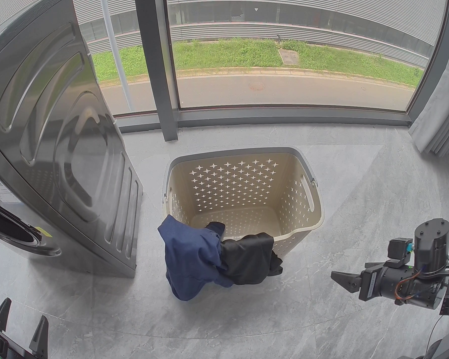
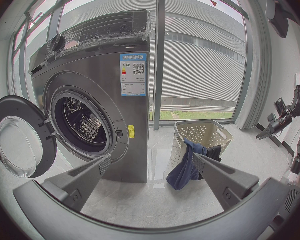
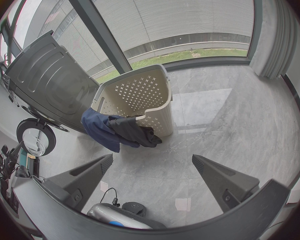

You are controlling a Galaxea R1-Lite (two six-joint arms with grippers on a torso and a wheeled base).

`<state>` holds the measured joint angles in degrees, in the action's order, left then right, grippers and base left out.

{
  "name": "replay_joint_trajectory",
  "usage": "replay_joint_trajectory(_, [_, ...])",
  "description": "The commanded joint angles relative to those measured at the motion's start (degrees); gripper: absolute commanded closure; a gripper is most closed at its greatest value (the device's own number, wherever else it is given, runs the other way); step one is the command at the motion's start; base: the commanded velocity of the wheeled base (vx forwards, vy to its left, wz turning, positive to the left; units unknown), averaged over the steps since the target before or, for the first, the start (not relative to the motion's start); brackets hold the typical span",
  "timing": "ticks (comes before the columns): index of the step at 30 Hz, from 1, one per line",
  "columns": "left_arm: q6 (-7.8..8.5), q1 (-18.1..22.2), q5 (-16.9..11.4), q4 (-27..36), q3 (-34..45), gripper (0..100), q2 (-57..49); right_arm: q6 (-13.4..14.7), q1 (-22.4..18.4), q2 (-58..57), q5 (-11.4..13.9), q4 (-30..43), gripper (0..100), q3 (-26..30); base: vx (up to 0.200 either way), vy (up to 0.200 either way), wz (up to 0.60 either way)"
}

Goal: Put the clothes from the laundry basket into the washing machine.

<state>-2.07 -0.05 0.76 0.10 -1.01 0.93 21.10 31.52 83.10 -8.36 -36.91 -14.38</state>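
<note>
Blue cloth [image 1: 189, 258] and a black garment [image 1: 247, 258] hang over the near rim of the basket [image 1: 239, 150], untouched. The left gripper [image 2: 151, 156] and right gripper [image 3: 150, 157] are both spread wide and empty, well apart from the clothes on either side. The first pick looks to be ahead: one arm must reach the draped cloth. The washing machine [image 1: 60, 140] stands with its door [image 2: 20, 140] open.

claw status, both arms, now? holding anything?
Left claw: open, holding nothing.
Right claw: open, holding nothing.
</note>
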Motion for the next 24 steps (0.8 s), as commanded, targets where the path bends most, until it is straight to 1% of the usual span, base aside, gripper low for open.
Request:
replay_joint_trajectory(1, [-0.04,0.0,0.0,0.0,0.9,0,-0.6,0.1,1.3,6.6,-0.2,-1.3,0,-2.8,0.0,0.0,0.0])
replay_joint_trajectory(3, [-0.04,0.0,0.0,0.0,0.9,0,-0.6,0.1,2.2,11.1,-0.3,-4.0,0,-3.7,0.0,0.0,0.0])
replay_joint_trajectory(5, [-0.04,0.0,0.0,0.0,0.8,0,-0.5,0.1,2.7,13.1,-0.5,-5.5,0,-4.1,0.0,0.0,0.0])
replay_joint_trajectory(8, [-0.04,0.0,0.0,0.0,0.8,0,-0.5,0.2,4.0,19.0,-2.1,-11.3,0,-4.9,0.0,0.0,0.0])
replay_joint_trajectory(10, [-0.04,0.0,0.0,0.0,0.8,0,-0.5,0.2,4.1,19.6,-2.2,-12.0,0,-5.0,0.0,0.0,0.0])
replay_joint_trajectory(11, [-0.04,0.0,0.0,0.0,0.8,0,-0.6,0.1,5.0,23.2,-2.5,-15.7,0,-5.9,0.0,0.0,0.0])
replay_joint_trajectory(13, [0.05,0.0,0.0,0.0,0.8,0,-0.6,0.1,5.5,25.8,-2.5,-17.4,0,-6.7,0.0,0.0,0.0])
replay_joint_trajectory(18, [0.14,0.0,0.0,0.0,0.8,0,-0.6,0.1,7.2,29.7,-2.4,-19.6,0,-8.9,0.0,0.0,0.0])
replay_joint_trajectory(24, [0.14,0.0,0.0,0.0,0.8,0,-0.6,0.1,9.4,32.1,-2.4,-19.5,0,-13.2,0.0,0.0,0.0])
